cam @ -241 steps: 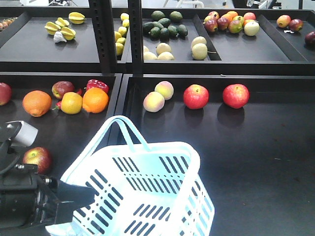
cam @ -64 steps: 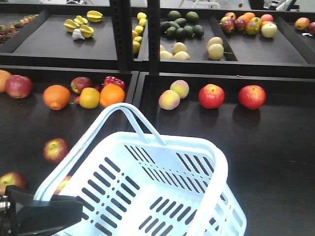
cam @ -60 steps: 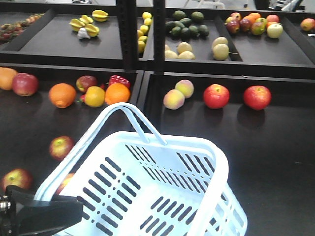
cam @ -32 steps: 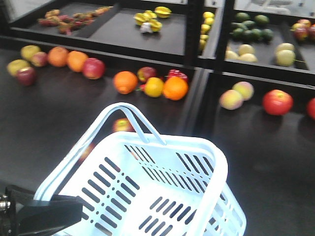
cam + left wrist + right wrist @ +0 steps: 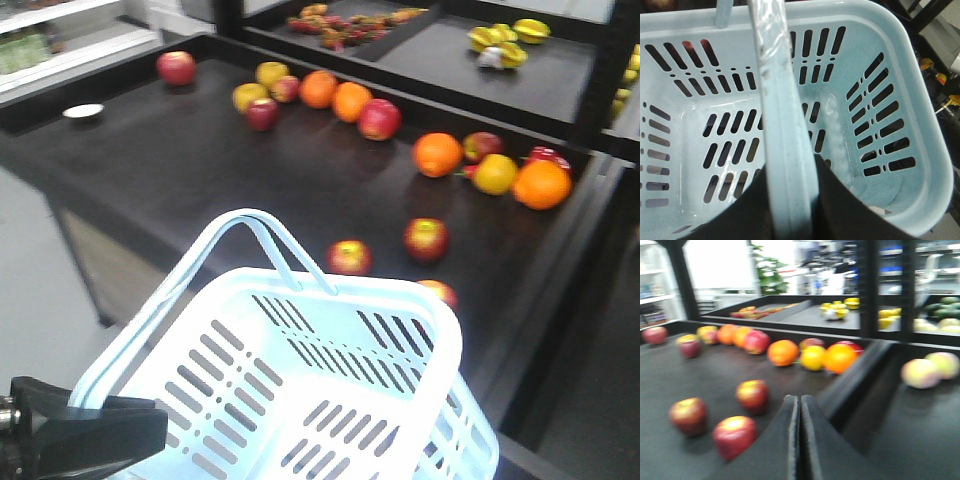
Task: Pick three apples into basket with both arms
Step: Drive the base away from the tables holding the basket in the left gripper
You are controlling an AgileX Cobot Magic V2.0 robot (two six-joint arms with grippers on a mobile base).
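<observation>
Dark shelf (image 5: pixel 180 170) w/ apples (image 5: pixel 425 238); left gripper (image 5: pixel 790 195) clamps basket handle (image 5: pixel 785 125).

Three apples (image 5: pixel 426 238) lay on the counter (image 5: pixel 180 170) just behind the basket (image 5: pixel 380 292), the nearest seemingly against its far rim; oranges (image 5: pixel 437 154) sat farther back, a raised shelf (image 5: pixel 560 75) behind.

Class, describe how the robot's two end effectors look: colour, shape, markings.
Both are plain matte black, no markings visible. The right end effector has two long flat fingers tapering to rounded tips. The left end effector shows only as broad black slabs, and from the front as an angular wedge. No cables show.
</observation>
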